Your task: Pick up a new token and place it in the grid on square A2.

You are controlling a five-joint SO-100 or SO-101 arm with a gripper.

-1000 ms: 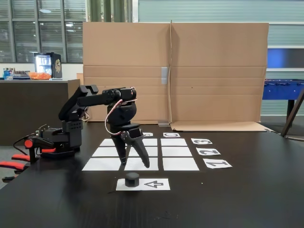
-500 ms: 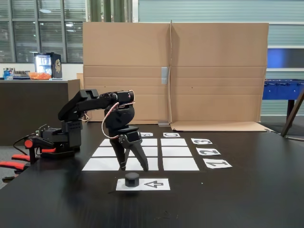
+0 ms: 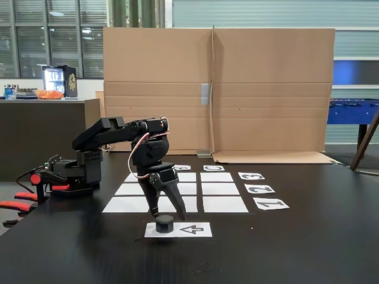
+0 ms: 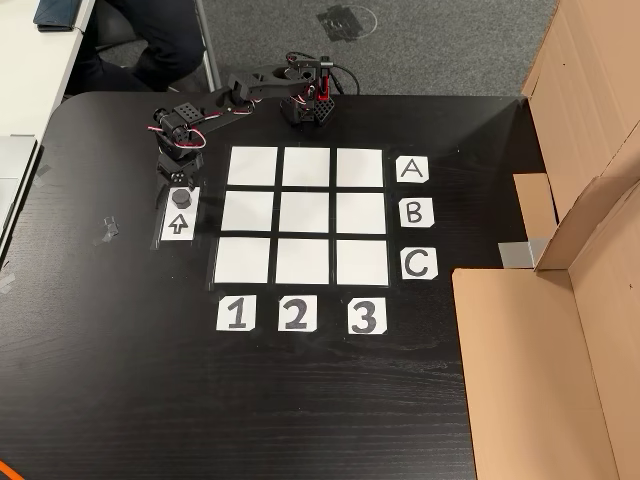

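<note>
so the token [image 3: 164, 223] is sitting on the arrow sheet [image 3: 192, 229], at the end the arrowhead points to, and that sheet is just off the grid [image 4: 305, 217] on its column-1 side; in the other view the token [image 4: 180, 197] shows up right below the arm's wrist; the pincer [image 3: 165, 215] is spread wide, pointing down, with the tips hanging just above the token and straddling it, nothing held yet

looks to me like the step is the grab itself; to do it well I'd keep going straight down until the fingers bracket the puck's sides near the paper, then close; the token is short, so closing too high probably just skims the top; I'd also keep it centred between the fingers, or one finger will shove it along the sheet before the other catches it

then it needs a clean lift before swinging over to square A2 [image 4: 305, 166], the middle sheet of the row next to the A label [image 4: 411, 170]; dragging low could snag the paper on the desk [image 4: 120, 380]
</note>
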